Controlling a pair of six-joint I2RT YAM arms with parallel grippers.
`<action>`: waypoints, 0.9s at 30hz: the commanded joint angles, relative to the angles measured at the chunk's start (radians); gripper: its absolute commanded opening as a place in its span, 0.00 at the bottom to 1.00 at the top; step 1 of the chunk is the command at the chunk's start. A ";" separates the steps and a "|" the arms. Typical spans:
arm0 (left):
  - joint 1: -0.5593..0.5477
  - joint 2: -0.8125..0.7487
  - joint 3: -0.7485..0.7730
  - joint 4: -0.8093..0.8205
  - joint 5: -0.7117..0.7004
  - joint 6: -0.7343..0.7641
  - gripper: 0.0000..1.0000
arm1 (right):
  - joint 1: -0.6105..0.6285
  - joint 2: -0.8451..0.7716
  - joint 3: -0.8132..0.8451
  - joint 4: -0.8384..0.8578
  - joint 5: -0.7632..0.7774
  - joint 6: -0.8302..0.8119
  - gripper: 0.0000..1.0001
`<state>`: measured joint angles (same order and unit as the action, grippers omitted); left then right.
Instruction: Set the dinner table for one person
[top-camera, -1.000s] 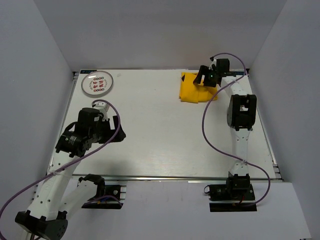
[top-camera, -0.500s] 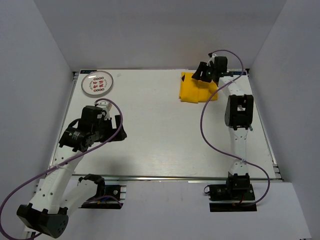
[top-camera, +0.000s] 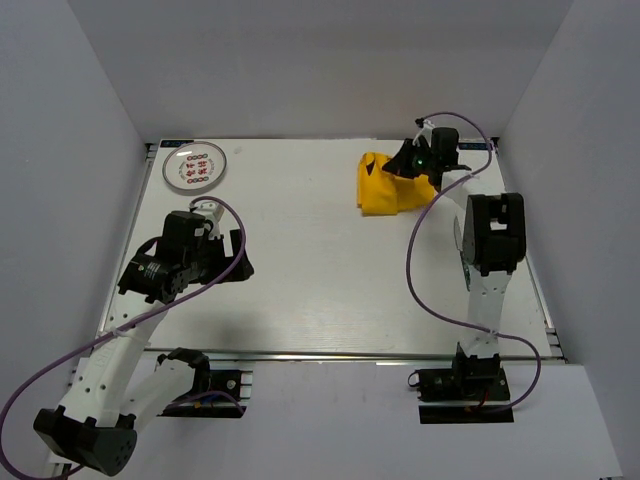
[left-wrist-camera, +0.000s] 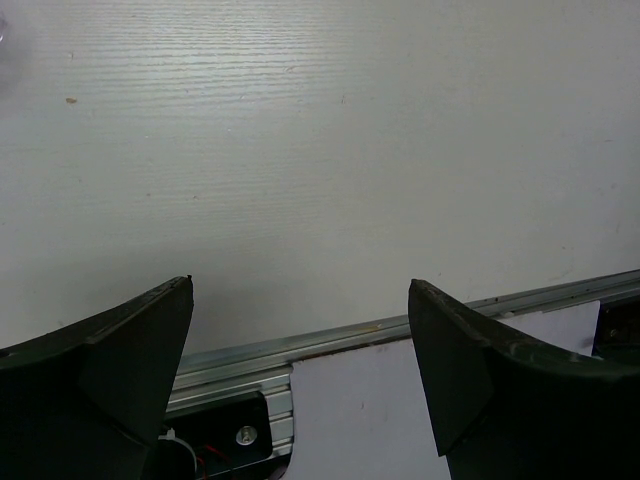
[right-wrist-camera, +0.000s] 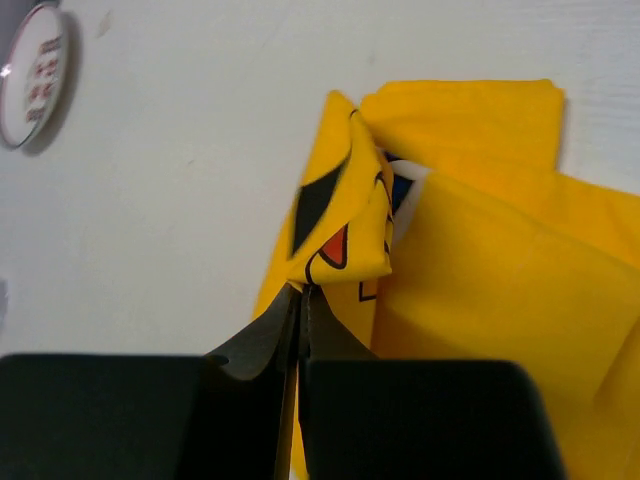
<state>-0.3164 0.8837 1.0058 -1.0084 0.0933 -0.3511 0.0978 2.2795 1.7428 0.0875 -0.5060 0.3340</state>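
Observation:
The white dinner table (top-camera: 330, 270) fills the top view. At its back right lies a yellow printed cloth (top-camera: 385, 188), bunched and lifted at one edge. My right gripper (top-camera: 408, 163) is shut on that edge; in the right wrist view its jaws pinch a fold of the yellow cloth (right-wrist-camera: 470, 250) at the right gripper (right-wrist-camera: 303, 292). My left gripper (top-camera: 238, 255) hangs over the table's left half, open and holding nothing. In the left wrist view the left gripper (left-wrist-camera: 300, 290) spans bare table above the near rail.
A round white plate with red marks (top-camera: 195, 167) sits at the back left corner; it also shows in the right wrist view as the plate (right-wrist-camera: 35, 75). Grey walls enclose the table on three sides. A metal rail (left-wrist-camera: 380, 335) runs along the near edge.
My right gripper has closed on the cloth's edge and pulled it up, bunching the cloth. The left arm shifted slightly a second ago and has since stayed still.

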 joint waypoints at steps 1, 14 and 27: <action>-0.004 -0.014 -0.001 0.022 0.003 0.006 0.98 | 0.054 -0.258 -0.199 0.254 -0.121 -0.019 0.00; -0.004 -0.061 -0.056 0.060 0.003 -0.046 0.98 | 0.249 -0.747 -1.285 0.992 -0.123 0.134 0.02; -0.004 0.032 -0.117 0.313 0.193 -0.192 0.98 | 0.422 -1.344 -1.734 0.952 -0.059 0.182 0.64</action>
<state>-0.3164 0.8886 0.9169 -0.7971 0.1986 -0.5049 0.5011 1.0977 0.0425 1.0695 -0.5964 0.5266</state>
